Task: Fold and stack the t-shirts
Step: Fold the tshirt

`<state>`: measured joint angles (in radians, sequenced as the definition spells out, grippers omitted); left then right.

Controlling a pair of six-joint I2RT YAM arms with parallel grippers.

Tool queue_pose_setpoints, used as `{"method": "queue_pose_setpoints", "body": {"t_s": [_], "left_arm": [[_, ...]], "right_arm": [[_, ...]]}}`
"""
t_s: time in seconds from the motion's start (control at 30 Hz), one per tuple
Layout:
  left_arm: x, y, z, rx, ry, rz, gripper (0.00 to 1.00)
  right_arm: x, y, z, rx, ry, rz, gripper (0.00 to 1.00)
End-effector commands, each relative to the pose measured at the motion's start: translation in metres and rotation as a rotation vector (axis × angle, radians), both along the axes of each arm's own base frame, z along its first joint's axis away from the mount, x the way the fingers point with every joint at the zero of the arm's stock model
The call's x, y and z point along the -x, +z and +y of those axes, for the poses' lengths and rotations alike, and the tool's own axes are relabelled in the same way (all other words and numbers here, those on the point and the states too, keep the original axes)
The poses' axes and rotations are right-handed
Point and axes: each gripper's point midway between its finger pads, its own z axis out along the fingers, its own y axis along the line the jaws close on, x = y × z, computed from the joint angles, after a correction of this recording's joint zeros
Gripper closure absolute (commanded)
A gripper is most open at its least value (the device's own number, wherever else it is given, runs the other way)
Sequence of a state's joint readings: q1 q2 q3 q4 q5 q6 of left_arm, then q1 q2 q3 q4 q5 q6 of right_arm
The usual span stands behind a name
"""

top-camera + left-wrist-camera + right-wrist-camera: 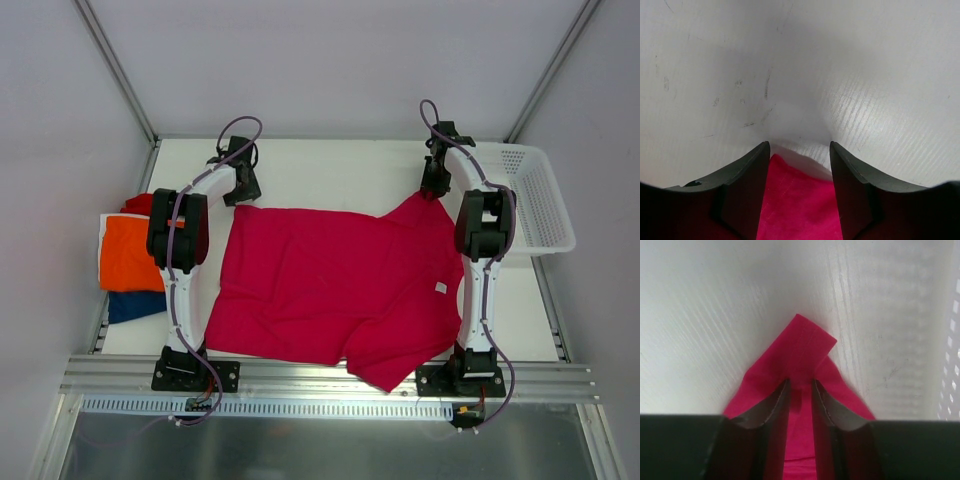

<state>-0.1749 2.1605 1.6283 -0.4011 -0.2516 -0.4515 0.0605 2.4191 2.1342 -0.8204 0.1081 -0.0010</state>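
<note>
The magenta-pink t-shirt (pixel 330 285) lies spread and rumpled across the middle of the desk (pixel 330 165), its 6 o'clock hem overlapping the front rail. At its 11 o'clock corner the left claw (pixel 799 146) stands half wide, the cloth's edge lying between the fingers unpinched. At its 1 o'clock corner the right claw (pixel 800 381) is narrow, slightly open around a fold that peaks just past its tips. Folded t-shirts (pixel 130 255), orange on top, sit at the shirt's 9 o'clock, and a white basket (pixel 540 200) stands at 2 o'clock.

One magenta t-shirt (pixel 320 280), one orange t-shirt (pixel 130 255), one red t-shirt (pixel 138 204), one dark blue t-shirt (pixel 130 305), one basket (pixel 545 215), two arms (pixel 180 290) (pixel 485 290).
</note>
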Motion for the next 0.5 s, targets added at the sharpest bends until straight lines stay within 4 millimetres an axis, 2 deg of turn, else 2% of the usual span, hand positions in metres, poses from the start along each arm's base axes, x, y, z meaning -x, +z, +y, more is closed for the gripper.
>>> {"method": "queue_pose_setpoints", "body": {"t_s": [0.0,0.1,0.2,0.3,0.37,0.47], "left_arm": [[-0.006,0.011,0.006,-0.019,-0.001,-0.016,0.45],[-0.006,0.013,0.006,-0.017,-0.001,-0.016,0.43],[-0.005,0.012,0.006,-0.02,-0.002,-0.015,0.42],[-0.005,0.011,0.005,-0.015,-0.002,-0.013,0.44],[-0.005,0.011,0.004,-0.011,-0.004,-0.011,0.48],[-0.005,0.011,0.005,-0.015,-0.006,-0.01,0.53]], "right_arm": [[0.003,0.011,-0.001,0.003,0.017,0.0,0.7],[0.003,0.021,-0.005,0.02,0.018,-0.022,0.63],[0.002,0.026,-0.003,0.012,0.023,-0.032,0.59],[0.003,0.023,-0.001,-0.001,0.024,-0.026,0.59],[0.003,0.018,0.0,-0.005,0.02,-0.019,0.62],[0.001,0.013,0.001,-0.012,0.015,-0.016,0.78]]}}
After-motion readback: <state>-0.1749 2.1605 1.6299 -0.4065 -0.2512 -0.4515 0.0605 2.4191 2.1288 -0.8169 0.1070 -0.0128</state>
